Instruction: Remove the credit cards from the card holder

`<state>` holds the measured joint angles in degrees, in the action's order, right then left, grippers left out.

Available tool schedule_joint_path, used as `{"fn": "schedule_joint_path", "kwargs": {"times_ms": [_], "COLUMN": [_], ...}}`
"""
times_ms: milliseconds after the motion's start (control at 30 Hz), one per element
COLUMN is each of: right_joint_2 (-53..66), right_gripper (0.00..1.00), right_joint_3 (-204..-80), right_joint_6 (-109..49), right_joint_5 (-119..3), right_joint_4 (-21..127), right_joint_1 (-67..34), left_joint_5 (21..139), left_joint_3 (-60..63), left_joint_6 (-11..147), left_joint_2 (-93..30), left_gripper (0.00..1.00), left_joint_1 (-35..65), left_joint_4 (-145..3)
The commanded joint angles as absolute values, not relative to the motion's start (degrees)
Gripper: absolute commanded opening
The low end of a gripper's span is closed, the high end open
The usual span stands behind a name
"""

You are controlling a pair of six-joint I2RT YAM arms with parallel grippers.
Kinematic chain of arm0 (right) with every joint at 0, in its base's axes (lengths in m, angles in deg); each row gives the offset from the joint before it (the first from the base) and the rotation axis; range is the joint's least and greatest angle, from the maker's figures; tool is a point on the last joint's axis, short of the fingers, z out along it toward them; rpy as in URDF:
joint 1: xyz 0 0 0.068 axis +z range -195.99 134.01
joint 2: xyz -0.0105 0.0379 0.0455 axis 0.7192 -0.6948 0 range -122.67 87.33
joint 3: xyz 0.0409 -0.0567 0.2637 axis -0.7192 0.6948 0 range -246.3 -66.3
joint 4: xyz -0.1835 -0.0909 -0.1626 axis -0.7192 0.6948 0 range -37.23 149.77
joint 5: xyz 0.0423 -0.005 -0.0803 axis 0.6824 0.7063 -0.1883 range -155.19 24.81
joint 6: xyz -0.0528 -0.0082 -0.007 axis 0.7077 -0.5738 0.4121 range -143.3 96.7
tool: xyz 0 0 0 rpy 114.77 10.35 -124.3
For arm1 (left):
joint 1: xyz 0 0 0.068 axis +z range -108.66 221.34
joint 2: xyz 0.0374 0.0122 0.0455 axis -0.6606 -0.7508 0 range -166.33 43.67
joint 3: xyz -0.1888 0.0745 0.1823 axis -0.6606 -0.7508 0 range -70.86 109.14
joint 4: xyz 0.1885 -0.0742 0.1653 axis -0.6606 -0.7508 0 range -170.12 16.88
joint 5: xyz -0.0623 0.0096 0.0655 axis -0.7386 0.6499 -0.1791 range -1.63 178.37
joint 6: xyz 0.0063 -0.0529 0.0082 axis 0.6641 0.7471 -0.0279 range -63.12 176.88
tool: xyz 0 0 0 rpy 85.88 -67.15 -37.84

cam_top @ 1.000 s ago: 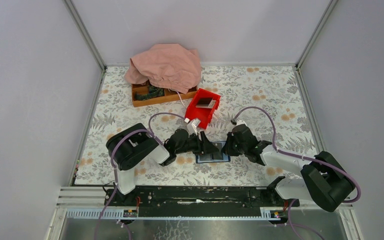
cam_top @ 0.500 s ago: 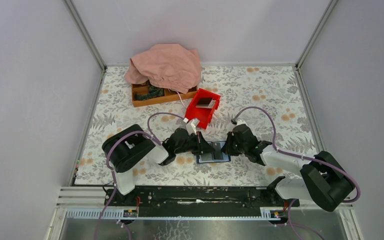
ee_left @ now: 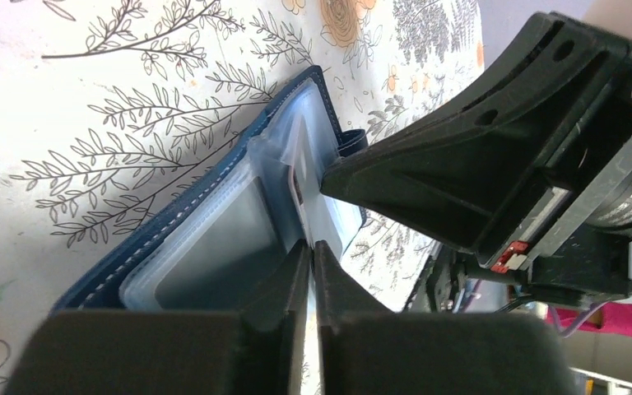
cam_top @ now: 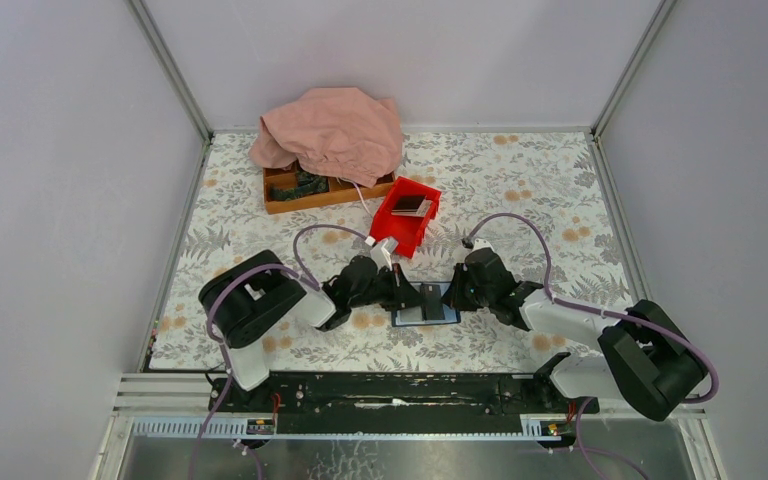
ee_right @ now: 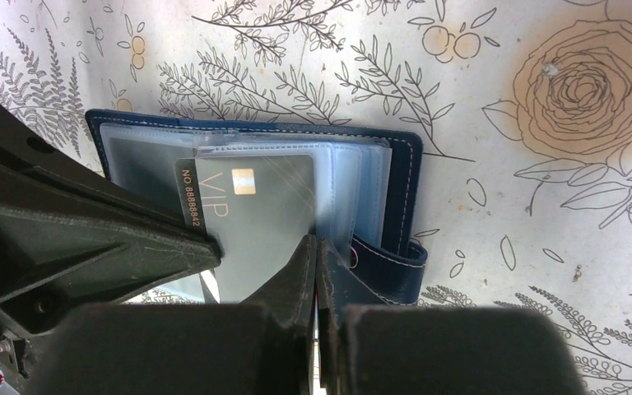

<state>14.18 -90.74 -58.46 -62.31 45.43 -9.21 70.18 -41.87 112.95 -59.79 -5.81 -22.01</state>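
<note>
While the right claw point(ee_right: 317, 243), jaws together, bears on the open card holder point(ee_right: 401, 197) beneath its tips, seemingly pinning it to the desk point(ee_right: 502, 99), the left claw point(ee_left: 311, 245) is clamped on a dark card point(ee_right: 255, 206) by its corner, apparently to draw it out.

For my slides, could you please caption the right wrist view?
Left fingers pinch a VIP card in the open card holder; shut right fingers touch its edge.

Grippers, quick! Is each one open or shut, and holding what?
Left gripper: shut on the dark grey rectangular VIP card.
Right gripper: shut, tips at the blue stitched folding card holder edge; a grip cannot be told.
</note>
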Motion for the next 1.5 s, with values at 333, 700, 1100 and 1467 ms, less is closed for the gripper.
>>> {"fn": "schedule_joint_path", "kwargs": {"times_ms": [333, 700, 1100, 1467], "right_joint_2": [12.6, 11.3, 10.7, 16.9], "right_gripper": [0.00, 0.00, 0.00, 0.00], "right_joint_3": [-90.1, -90.2, -90.5, -88.6], "right_joint_6": [-58.0, -57.8, -57.6, -56.0], "right_joint_5": [-62.6, -62.2, -62.2, -60.6], "right_joint_4": [46.1, 45.4, 45.3, 41.0], "right_joint_1": [-10.0, -10.6, -10.9, -10.9], "left_joint_5": [70.0, 67.9, 65.0, 64.6], "left_joint_3": [-41.8, -44.8, -45.3, -49.0], "left_joint_6": [109.3, 108.0, 102.8, 103.8], "left_joint_2": [-57.3, -54.1, -46.3, -36.5], "left_gripper": [0.00, 0.00, 0.00, 0.00], "left_joint_1": [-5.6, -2.4, 1.0, 3.2], "left_joint_4": [-24.3, -24.7, -33.7, -31.3]}}
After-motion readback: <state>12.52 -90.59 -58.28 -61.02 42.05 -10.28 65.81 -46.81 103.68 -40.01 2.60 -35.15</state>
